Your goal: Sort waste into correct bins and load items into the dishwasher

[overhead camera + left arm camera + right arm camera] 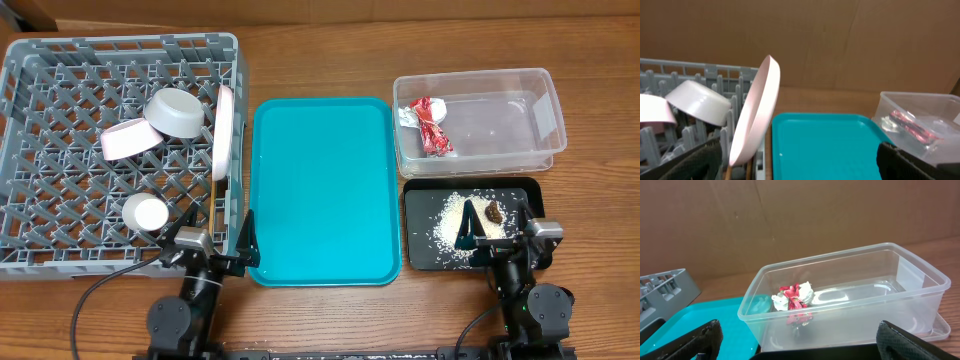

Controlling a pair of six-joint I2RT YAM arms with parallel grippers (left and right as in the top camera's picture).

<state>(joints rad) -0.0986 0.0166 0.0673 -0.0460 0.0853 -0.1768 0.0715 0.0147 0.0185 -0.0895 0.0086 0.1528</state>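
Holding the left gripper spread wide and gripping nothing, just off the near-left corner of the teal tray. Holding the right gripper likewise parted and empty, well to the right of the teal tray, over the near edge of the black tray.

Seeing the white plate standing on edge and leaning in the grey rack, right beside the teal tray's left side. Finding the pale bowl, the pink dish and the small white cup further left of the teal tray, all inside the rack. Glimpsing what is probably a chopstick end beneath the plate in the left wrist view, without being sure.

Noting the red-and-silver wrapper lying in the clear tub, right of the teal tray's far corner, and the rice with the brown scrap spread on the black tray. Judging the sorting and loading as looking finished.

Treating the plate as stiff, glossy, slippery and breakable: if reseating it, taking it by the upper rim, one pad on each face. Expecting the wrapper to be light and crushable, and pinching anywhere on its bulk. Expecting the rice to be loose and scattering, unsuited to pinching.
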